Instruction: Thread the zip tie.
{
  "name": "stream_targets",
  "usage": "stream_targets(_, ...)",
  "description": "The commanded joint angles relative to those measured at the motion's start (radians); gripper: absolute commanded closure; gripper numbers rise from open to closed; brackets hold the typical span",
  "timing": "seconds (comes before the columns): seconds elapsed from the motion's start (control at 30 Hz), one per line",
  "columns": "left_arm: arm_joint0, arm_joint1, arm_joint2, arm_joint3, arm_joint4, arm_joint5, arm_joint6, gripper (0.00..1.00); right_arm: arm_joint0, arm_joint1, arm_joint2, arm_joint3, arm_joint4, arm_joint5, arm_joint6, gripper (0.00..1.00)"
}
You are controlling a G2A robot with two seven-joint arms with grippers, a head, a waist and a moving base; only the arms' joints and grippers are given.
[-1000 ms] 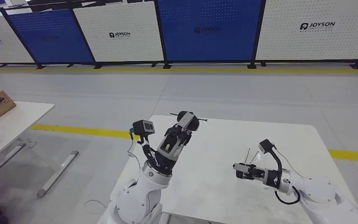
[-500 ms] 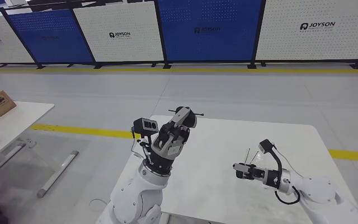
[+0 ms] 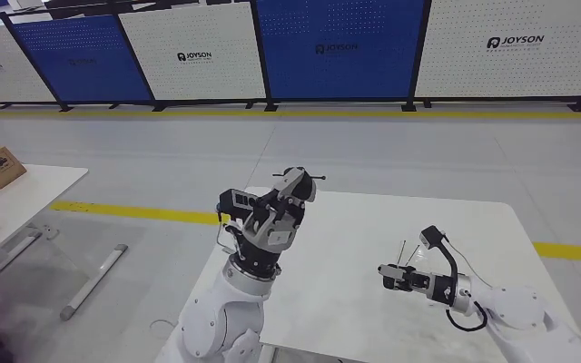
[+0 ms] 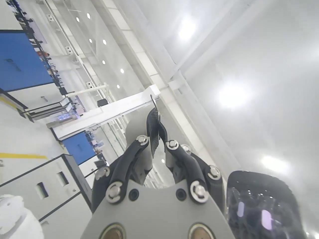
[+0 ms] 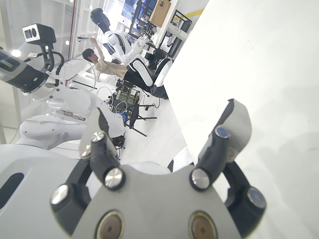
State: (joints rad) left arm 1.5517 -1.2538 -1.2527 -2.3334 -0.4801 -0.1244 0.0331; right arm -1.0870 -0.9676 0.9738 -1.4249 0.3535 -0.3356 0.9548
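I am pinching the zip tie [image 4: 154, 103] between my left fingers [image 4: 152, 125], tip just beyond them; my right fingers [image 5: 236, 116], standing apart, are needing a steady, aligned approach.

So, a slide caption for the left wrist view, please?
Left gripper, pointing up at the ceiling, shut on a black zip tie.

White table [image 3: 363, 231] spreads wide between the left gripper [image 3: 300, 180], raised over its far-left edge, and the right gripper [image 3: 385, 274], low near the front, well apart.
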Motion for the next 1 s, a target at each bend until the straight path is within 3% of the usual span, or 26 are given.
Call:
stream_targets(0.0,0.005,0.001,0.009,0.006,0.037,0.011,-0.014,1.0,0.0,0.0,0.0,0.0,0.0,0.0,0.0,0.0)
stream_targets(0.13,0.016,0.001,0.019,0.011,0.096,0.024,-0.022,1.0,0.0,0.0,0.0,0.0,0.0,0.0,0.0,0.0)
stream_targets(0.4,0.016,0.001,0.019,0.011,0.096,0.024,-0.022,1.0,0.0,0.0,0.0,0.0,0.0,0.0,0.0,0.0)
stream_targets(0.5,0.008,0.0,0.022,0.034,0.09,0.053,-0.02,1.0,0.0,0.0,0.0,0.0,0.0,0.0,0.0,0.0)
stream_targets(0.77,-0.004,-0.003,0.066,0.171,0.129,0.121,-0.028,1.0,0.0,0.0,0.0,0.0,0.0,0.0,0.0,0.0)
stream_targets(0.83,-0.011,-0.003,0.071,0.212,0.175,0.114,-0.018,1.0,0.0,0.0,0.0,0.0,0.0,0.0,0.0,0.0)
stream_targets(0.97,-0.012,-0.007,0.086,0.286,0.159,0.107,-0.011,1.0,0.0,0.0,0.0,0.0,0.0,0.0,0.0,0.0)
